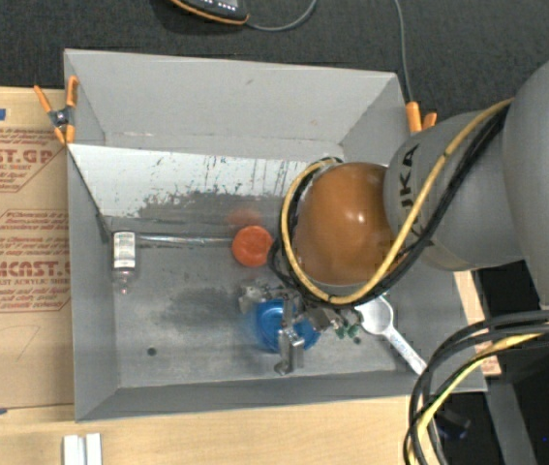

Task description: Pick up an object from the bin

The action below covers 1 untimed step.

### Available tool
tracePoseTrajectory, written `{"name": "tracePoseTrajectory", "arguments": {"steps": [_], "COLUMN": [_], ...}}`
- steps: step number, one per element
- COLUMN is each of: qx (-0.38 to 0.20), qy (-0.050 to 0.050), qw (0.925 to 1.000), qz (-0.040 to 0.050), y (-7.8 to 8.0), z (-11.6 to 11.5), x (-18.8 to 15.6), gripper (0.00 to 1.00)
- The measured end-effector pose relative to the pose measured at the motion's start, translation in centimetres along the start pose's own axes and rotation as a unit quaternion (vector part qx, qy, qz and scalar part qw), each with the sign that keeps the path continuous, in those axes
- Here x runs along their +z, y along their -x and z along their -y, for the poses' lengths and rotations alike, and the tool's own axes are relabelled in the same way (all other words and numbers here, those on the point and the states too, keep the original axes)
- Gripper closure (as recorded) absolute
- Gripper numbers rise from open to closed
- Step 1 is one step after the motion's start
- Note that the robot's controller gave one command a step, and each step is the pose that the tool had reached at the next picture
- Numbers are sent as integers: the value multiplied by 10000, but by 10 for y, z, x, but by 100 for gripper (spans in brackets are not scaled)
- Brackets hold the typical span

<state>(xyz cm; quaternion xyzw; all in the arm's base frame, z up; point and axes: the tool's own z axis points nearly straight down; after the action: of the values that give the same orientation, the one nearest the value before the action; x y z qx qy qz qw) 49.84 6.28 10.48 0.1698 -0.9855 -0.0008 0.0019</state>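
Note:
My gripper [289,345] reaches down below the arm's orange dome, near the bin's front wall and right of the middle. It is directly against a round blue thing [270,324] lying on the bin floor, partly covered by the gripper. A flat orange round cap [250,246] lies just behind them, towards the middle of the bin. A white plastic spoon [390,328] lies to the right of the gripper, its handle pointing at the front right corner.
A small clear bottle [124,252] lies by the left wall. A small green bit [351,333] shows beside the spoon's bowl. The arm and its dome cover the right part of the bin.

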Motion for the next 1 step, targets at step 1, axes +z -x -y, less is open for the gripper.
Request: {"name": "tracePoseTrajectory", "arguments": {"steps": [1], "qx": [-1522], "qy": [3], "qw": [9883], "qz": [20], "y": [28], "z": [46], "x": [22], "gripper": [100]}}
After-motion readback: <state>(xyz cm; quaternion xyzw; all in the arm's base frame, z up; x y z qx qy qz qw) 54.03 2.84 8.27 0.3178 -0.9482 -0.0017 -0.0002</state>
